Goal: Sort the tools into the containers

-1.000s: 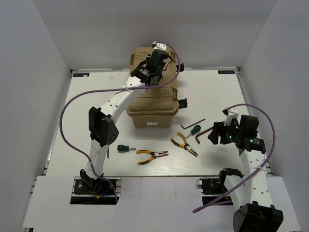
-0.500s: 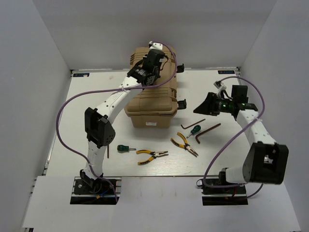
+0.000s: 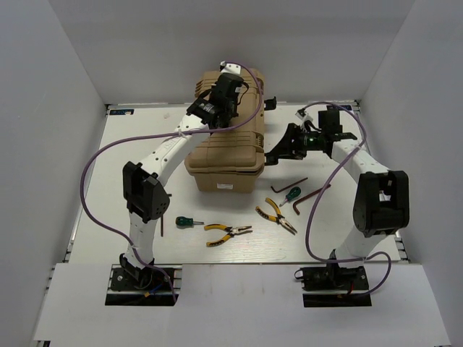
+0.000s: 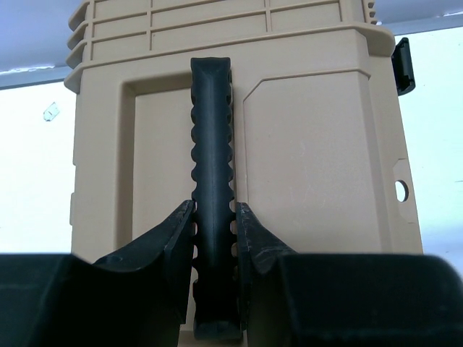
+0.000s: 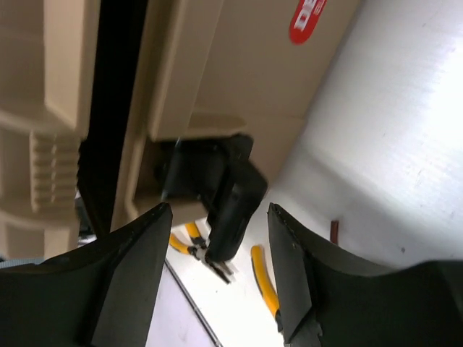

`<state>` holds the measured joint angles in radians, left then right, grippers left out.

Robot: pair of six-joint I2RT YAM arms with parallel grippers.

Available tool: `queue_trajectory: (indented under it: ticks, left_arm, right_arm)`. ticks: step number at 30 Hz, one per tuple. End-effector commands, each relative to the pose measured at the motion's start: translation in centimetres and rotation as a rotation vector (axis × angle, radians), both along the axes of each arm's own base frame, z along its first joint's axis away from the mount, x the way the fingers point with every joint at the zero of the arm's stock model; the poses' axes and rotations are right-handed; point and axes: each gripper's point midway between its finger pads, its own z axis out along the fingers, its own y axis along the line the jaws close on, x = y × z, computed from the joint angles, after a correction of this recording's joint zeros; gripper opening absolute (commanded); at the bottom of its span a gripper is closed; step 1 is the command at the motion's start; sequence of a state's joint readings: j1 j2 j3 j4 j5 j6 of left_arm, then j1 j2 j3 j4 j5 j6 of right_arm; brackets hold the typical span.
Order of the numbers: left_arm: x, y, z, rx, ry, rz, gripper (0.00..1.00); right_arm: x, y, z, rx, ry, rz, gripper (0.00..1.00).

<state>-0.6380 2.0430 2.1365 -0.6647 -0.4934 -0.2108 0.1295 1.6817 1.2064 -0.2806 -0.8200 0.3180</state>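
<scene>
Top cam looks down on whole table point(image 3: 333, 217); L/R wrist cams close up on toolbox point(image 3: 224, 163), shared w/ top.

On the overhead feed I get bright, even light. The white surface point(image 3: 340, 231) is close to washed out, and the tan hard-plastic toolbox point(image 3: 224, 170) throws only a faint, soft shadow. On my left wrist feed the ribbed black handle point(image 4: 211, 130) is sharp, but the left tool point(image 4: 214, 231) is a black mass without detail. The right wrist feed is softer: the right tool point(image 5: 217, 217) and the black latch point(image 5: 228, 191) blur, and the surface glares.
</scene>
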Motion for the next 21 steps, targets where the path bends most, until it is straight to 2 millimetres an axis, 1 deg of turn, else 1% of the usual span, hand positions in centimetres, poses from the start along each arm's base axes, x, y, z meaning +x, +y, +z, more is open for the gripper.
queue_trajectory:
  ticks: [1,2,3,4,5,7,8,10,11,12,14,15,16,17,18,19,21]
  left_arm:
    - [-2.6,1.4,12.1,-0.168,-0.224,-0.014,0.00]
    - [-2.6,1.4,12.1,-0.168,-0.224,-0.014,0.00]
    - [-2.1,1.6,12.0,-0.167,-0.225,-0.005,0.00]
    - [-2.2,1.7,11.8,-0.161,-0.216,-0.004,0.00]
    - [-2.0,1.6,11.7,-0.161,-0.216,-0.004,0.00]
    - [-2.0,1.6,12.1,-0.166,-0.224,-0.004,0.00]
    - [-2.1,1.6,12.5,-0.172,-0.231,-0.004,0.00]
    - [-1.9,1.7,12.1,-0.162,-0.225,0.005,0.00]
    - [-1.9,1.7,12.6,-0.169,-0.233,0.006,0.00]
    - [-1.9,1.8,12.6,-0.166,-0.235,0.014,0.00]
    - [-1.8,2.0,12.6,-0.163,-0.238,0.024,0.00]
    - [-2.1,2.2,13.2,-0.169,-0.246,0.024,0.00]
    - [-1.8,2.8,13.2,-0.165,-0.249,0.042,0.00]
    - [-2.1,3.1,13.8,-0.164,-0.260,0.039,0.00]
    - [-1.8,3.6,13.8,-0.162,-0.261,0.051,0.00]
    - [-2.4,4.0,14.5,-0.170,-0.271,0.051,0.00]
    - [-2.2,5.7,15.2,-0.161,-0.292,0.091,0.00]
  right_arm:
    - [2.4,0.4,0.9,-0.015,-0.040,-0.032,0.61]
    - [2.5,0.4,0.7,-0.020,-0.034,-0.035,0.59]
    - [2.7,0.5,0.2,-0.025,-0.021,-0.030,0.57]
    - [2.6,0.6,0.0,-0.026,-0.010,-0.029,0.51]
    - [2.4,0.8,-0.2,-0.030,-0.007,-0.021,0.47]
    - [2.0,0.9,-0.8,-0.029,0.012,-0.011,0.38]
    - [1.9,0.8,-0.9,-0.033,0.015,-0.011,0.26]
    - [1.6,0.9,-1.3,-0.041,0.013,0.003,0.18]
    - [1.3,0.9,-1.4,-0.045,0.023,0.006,0.07]
    - [1.2,0.9,-1.5,-0.045,0.026,0.010,0.00]
    - [1.2,0.6,-1.5,-0.052,0.025,0.004,0.00]
    - [1.3,0.5,-1.6,-0.058,0.024,0.003,0.00]
    - [1.5,0.3,-1.3,-0.071,0.013,-0.006,0.00]
    - [1.7,0.1,-1.3,-0.081,0.011,-0.014,0.00]
    - [1.6,0.0,-1.4,-0.094,0.012,-0.012,0.00]
    - [2.1,-0.4,-1.1,-0.107,0.002,-0.025,0.00]
    - [2.1,-0.6,-1.2,-0.126,0.002,-0.031,0.00]
